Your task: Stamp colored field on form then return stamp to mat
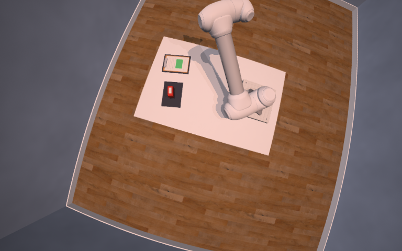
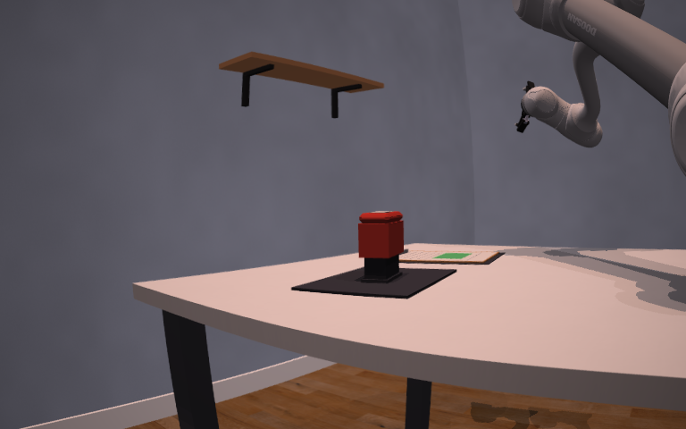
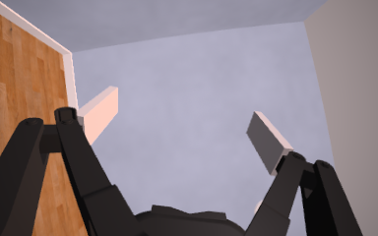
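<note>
The red stamp (image 1: 170, 91) stands upright on the dark mat (image 1: 171, 94) at the left side of the white table; it also shows in the exterior view (image 2: 380, 244) on the mat (image 2: 376, 284). The form on a clipboard (image 1: 176, 64) lies beyond the mat, with its green field (image 1: 179, 63), which the exterior view also shows (image 2: 452, 256). My gripper (image 3: 186, 111) is open and empty, with its fingers spread wide. It hangs high above the table, far from the stamp, and looks small in the exterior view (image 2: 522, 119). The wrist view shows only wall and floor.
The arm's base (image 1: 256, 102) stands on a plate at the right side of the table. A wooden shelf (image 2: 298, 71) hangs on the wall behind. The arm's shadow falls across the table near the clipboard.
</note>
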`<state>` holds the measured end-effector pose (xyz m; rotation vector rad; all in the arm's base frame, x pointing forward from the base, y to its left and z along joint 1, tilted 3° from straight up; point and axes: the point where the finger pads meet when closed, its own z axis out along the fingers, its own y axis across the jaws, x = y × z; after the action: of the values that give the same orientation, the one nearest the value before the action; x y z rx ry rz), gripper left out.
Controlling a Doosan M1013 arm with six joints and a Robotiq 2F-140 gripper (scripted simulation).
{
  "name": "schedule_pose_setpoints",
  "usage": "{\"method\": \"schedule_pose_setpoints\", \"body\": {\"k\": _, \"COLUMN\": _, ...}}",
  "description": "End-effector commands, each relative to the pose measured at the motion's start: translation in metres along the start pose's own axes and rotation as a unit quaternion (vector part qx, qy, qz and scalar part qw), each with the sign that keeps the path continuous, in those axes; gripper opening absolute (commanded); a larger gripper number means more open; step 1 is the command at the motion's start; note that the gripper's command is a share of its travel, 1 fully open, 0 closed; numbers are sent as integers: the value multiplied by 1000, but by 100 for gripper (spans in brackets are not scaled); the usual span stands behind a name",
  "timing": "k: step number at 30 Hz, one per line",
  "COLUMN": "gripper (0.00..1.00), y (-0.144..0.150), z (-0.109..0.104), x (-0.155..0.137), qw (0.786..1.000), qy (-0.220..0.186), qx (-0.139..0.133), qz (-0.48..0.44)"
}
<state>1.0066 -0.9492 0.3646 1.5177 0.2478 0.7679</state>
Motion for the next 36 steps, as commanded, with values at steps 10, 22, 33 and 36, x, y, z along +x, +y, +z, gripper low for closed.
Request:
{"method": "schedule_pose_setpoints", "body": {"k": 10, "gripper": 100, "y": 0, "z": 0, "x": 0, "qw": 1000, "qy": 0, "qx": 0, "qz": 0}}
{"method": "schedule_pose_setpoints", "body": {"k": 22, "gripper": 100, "y": 0, "z": -4, "x": 8, "qw": 1000, "qy": -2, "qx": 0, "qz": 12}}
{"method": "schedule_pose_setpoints", "body": {"k": 33, "gripper": 100, "y": -18, "z": -66, "x": 99, "qw": 988, "qy": -31, "qx": 11, "qz": 149}}
{"method": "schedule_pose_setpoints", "body": {"k": 36, "gripper": 100, "y": -31, "z": -100, "x": 134, "qw": 977, "qy": -51, "qx": 22, "qz": 207}}
